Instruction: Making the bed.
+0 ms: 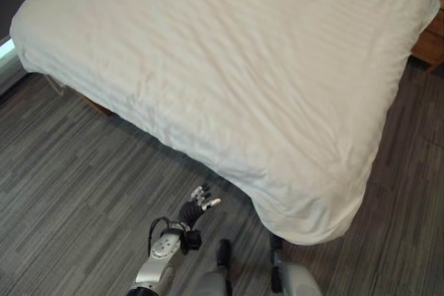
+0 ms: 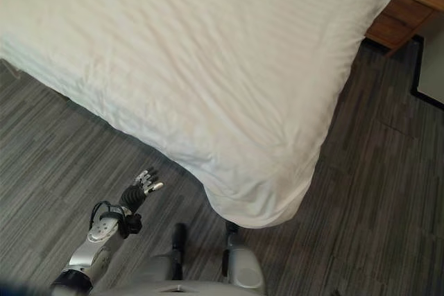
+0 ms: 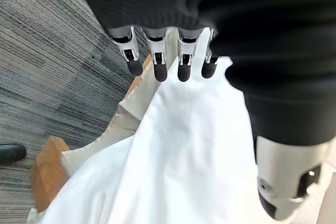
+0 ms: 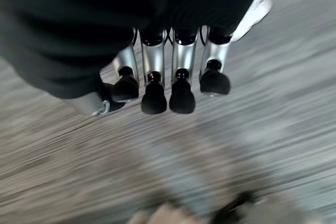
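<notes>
**Bed with duvet spread; both hands free**

Lower left of the head views: left hand [image 1: 197, 206] raised above the grey carpet [image 1: 62, 192], fingers [image 3: 159, 66] straight and apart, holding nothing. Centre to upper right: the bed [image 1: 90, 105] under a white duvet [image 1: 229, 67] lying mostly smooth, its near corner [image 1: 312, 220] drooping toward the floor. Right hand [image 4: 157, 90] over carpet, fingers curled closed, empty. Judged best practice: pinch the duvet's hanging edge, draw it taut and level, then smooth the remaining creases

Grey striped carpet [image 1: 62, 171], wooden nightstand [image 2: 402, 12]
</notes>
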